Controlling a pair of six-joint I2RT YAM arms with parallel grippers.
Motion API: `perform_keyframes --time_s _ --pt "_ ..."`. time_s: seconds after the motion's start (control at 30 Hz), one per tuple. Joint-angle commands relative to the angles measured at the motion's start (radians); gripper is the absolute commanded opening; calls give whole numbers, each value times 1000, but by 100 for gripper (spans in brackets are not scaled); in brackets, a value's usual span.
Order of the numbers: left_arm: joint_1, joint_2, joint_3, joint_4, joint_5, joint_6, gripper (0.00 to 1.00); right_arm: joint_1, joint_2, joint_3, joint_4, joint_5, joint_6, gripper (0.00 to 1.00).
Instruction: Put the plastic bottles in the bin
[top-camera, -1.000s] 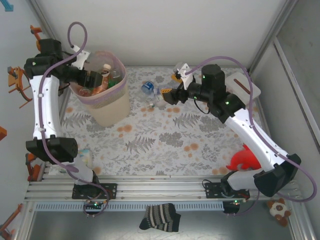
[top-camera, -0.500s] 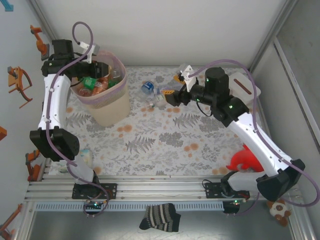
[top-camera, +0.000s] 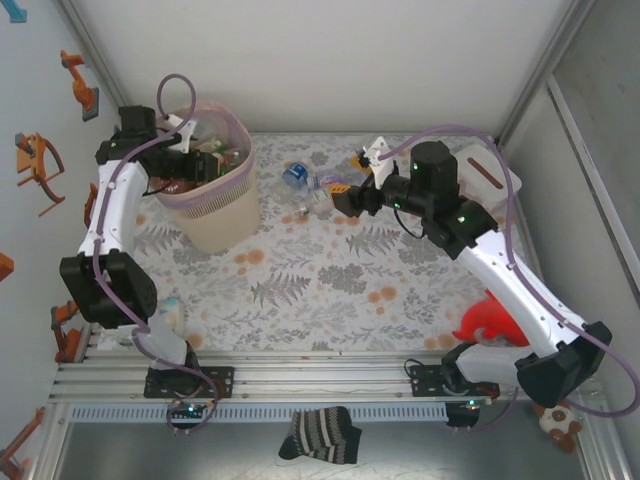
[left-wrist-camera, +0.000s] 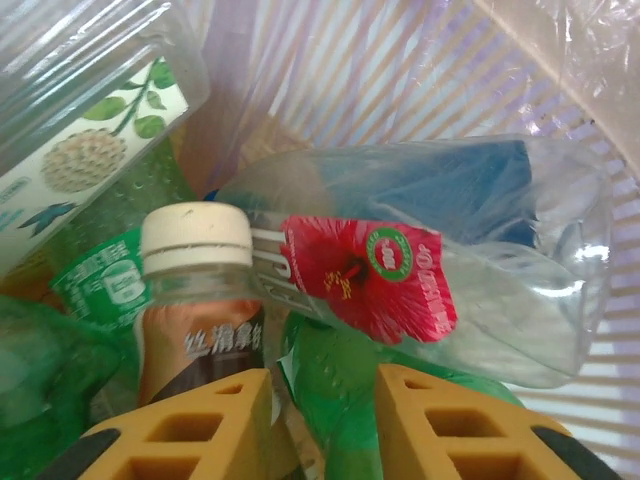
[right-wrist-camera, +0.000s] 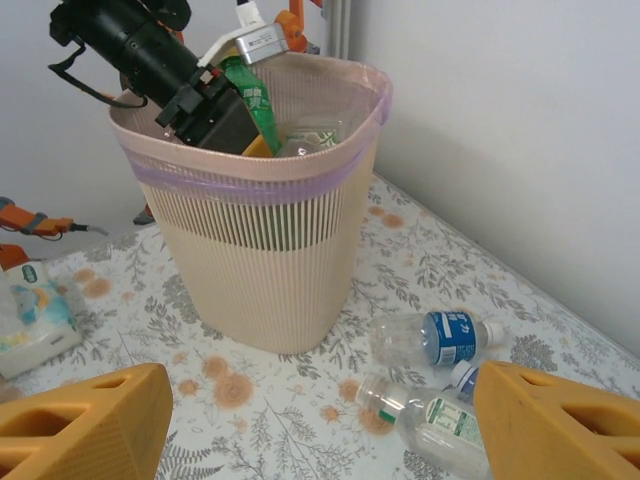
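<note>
- Down inside the bin (top-camera: 215, 220), left gripper (left-wrist-camera: 318, 378) hangs over piled plastic bottles (left-wrist-camera: 400, 270); can't tell if it's clamping anything.
- Right gripper (right-wrist-camera: 320, 400) spread wide, empty, near loose bottles (right-wrist-camera: 440, 340) on the table (top-camera: 300, 290).

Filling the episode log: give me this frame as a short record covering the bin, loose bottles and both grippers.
bin: pale pink, upright, far left of table, well filled with bottles
in bin: flower-label bottle, clear; white-capped bottle, brown; green ones underneath
on table: blue-label bottle and green-label bottle, lying right of the bin
left gripper: down inside the bin, fingers slightly apart; grip unclear
right gripper: open, empty, high over the table by the loose bottles
</note>
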Motion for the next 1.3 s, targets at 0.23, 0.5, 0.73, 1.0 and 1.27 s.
perform_keyframes --time_s 0.23,0.5,0.73,1.0,1.27 --pt "16 -154 55 112 32 -100 38 6 32 36 42 43 37 77" --pt "19 -152 17 147 -406 -95 34 6 37 38 44 25 38 77" --pt "28 0 63 106 -426 -83 32 5 28 32 33 31 32 77" --pt "44 53 80 58 -321 -108 31 6 15 21 31 54 37 77" --pt "44 -77 78 136 -175 -183 33 1 141 113 -52 250 151 77"
